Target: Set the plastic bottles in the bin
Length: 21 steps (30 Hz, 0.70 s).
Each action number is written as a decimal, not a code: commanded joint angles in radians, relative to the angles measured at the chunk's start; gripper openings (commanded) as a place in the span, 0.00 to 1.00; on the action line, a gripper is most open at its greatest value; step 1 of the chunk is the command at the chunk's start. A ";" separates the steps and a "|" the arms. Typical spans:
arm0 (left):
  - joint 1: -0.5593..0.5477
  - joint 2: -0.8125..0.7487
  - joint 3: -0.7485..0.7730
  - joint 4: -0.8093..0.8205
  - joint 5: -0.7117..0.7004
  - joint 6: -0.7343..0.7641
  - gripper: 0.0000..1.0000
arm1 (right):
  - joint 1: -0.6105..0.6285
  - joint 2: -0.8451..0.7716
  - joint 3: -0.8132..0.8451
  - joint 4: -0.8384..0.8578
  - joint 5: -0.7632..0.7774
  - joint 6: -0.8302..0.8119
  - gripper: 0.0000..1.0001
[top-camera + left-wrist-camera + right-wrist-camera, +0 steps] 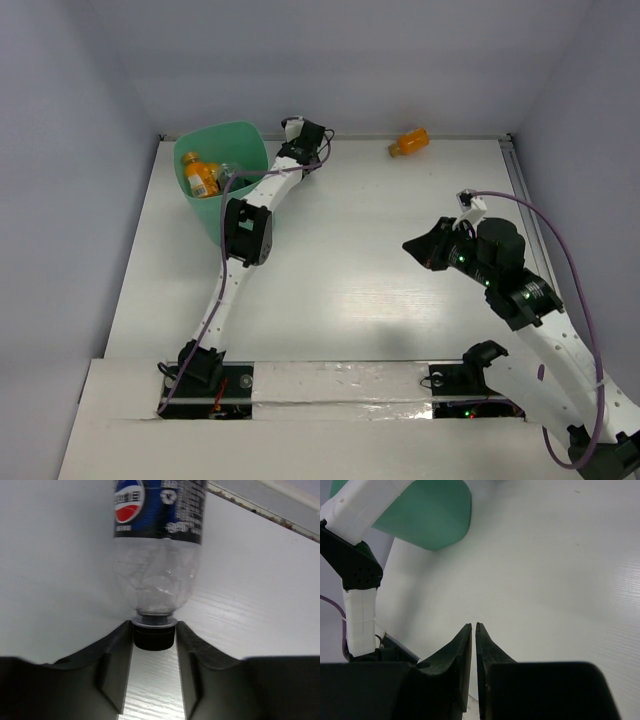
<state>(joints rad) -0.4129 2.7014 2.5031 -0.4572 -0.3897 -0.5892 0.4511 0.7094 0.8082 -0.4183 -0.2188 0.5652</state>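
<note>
While the left tool pinches a clear bottle beside the bin, the right tool sits closed.

Left arm runs along the right side of the bin, closing that approach; bin mouth open from above. Left gripper, clamped on clear bottle, crowds the back wall. Table centre open. Orange bottle: open path from right gripper.
</note>
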 commanded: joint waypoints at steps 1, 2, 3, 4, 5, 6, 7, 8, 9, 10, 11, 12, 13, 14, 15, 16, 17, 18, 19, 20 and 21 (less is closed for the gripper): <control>0.028 0.014 0.054 0.040 0.037 -0.015 0.33 | -0.005 -0.001 0.039 0.021 -0.017 -0.005 0.14; 0.028 0.015 0.054 0.043 0.043 -0.024 0.30 | -0.005 0.001 0.040 0.018 -0.016 -0.010 0.14; 0.039 0.015 0.053 0.043 0.049 -0.030 0.26 | -0.005 0.005 0.043 0.015 -0.013 -0.013 0.14; 0.039 0.015 0.051 0.040 0.060 -0.035 0.23 | -0.005 0.009 0.045 0.010 -0.007 -0.017 0.14; 0.048 0.014 0.048 0.040 0.061 -0.038 0.21 | -0.005 0.009 0.048 0.010 -0.004 -0.021 0.14; 0.048 0.009 0.031 0.049 0.063 -0.041 0.16 | -0.005 0.012 0.048 0.010 0.004 -0.022 0.14; 0.048 -0.005 0.019 0.057 0.060 -0.040 0.14 | -0.005 0.015 0.049 0.010 0.010 -0.022 0.14; 0.048 -0.012 0.008 0.063 0.054 -0.038 0.12 | -0.005 0.018 0.052 0.013 0.016 -0.022 0.14; 0.039 -0.023 -0.025 0.072 0.054 -0.034 0.08 | -0.005 0.022 0.054 0.015 0.022 -0.022 0.14; 0.039 -0.044 -0.047 0.093 0.064 -0.034 0.07 | -0.005 0.030 0.060 0.009 0.047 -0.022 0.15; 0.017 -0.055 -0.068 0.104 0.069 -0.034 0.06 | -0.005 0.036 0.065 0.009 0.059 -0.022 0.15; 0.005 -0.069 -0.110 0.117 0.075 -0.032 0.03 | -0.005 0.039 0.077 0.006 0.073 -0.021 0.17; -0.007 -0.099 -0.133 0.147 0.086 -0.018 0.02 | -0.005 0.045 0.085 0.001 0.102 -0.016 0.20; -0.036 -0.116 -0.168 0.164 0.091 -0.009 0.01 | -0.005 0.053 0.101 0.001 0.114 -0.011 0.21; -0.050 -0.132 -0.177 0.179 0.094 -0.003 0.00 | -0.005 0.058 0.109 0.001 0.127 -0.007 0.23; -0.064 -0.165 -0.185 0.190 0.104 0.011 0.00 | -0.005 0.064 0.118 -0.002 0.154 0.002 0.28; -0.078 -0.184 -0.190 0.196 0.110 0.020 0.00 | -0.005 0.077 0.127 -0.005 0.173 0.007 0.31; -0.102 -0.204 -0.191 0.206 0.114 0.028 0.00 | -0.005 0.085 0.135 -0.008 0.191 0.012 0.33; -0.115 -0.250 -0.193 0.212 0.124 0.034 0.00 | -0.005 0.096 0.152 -0.010 0.215 0.022 0.39; -0.124 -0.277 -0.196 0.219 0.129 0.051 0.00 | -0.005 0.105 0.163 -0.014 0.252 0.030 0.41; -0.144 -0.304 -0.205 0.233 0.133 0.060 0.00 | -0.005 0.128 0.170 -0.014 0.266 0.039 0.43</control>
<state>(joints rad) -0.4915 2.5950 2.3035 -0.2874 -0.2935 -0.5770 0.4511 0.8082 0.9146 -0.4412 -0.0555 0.5808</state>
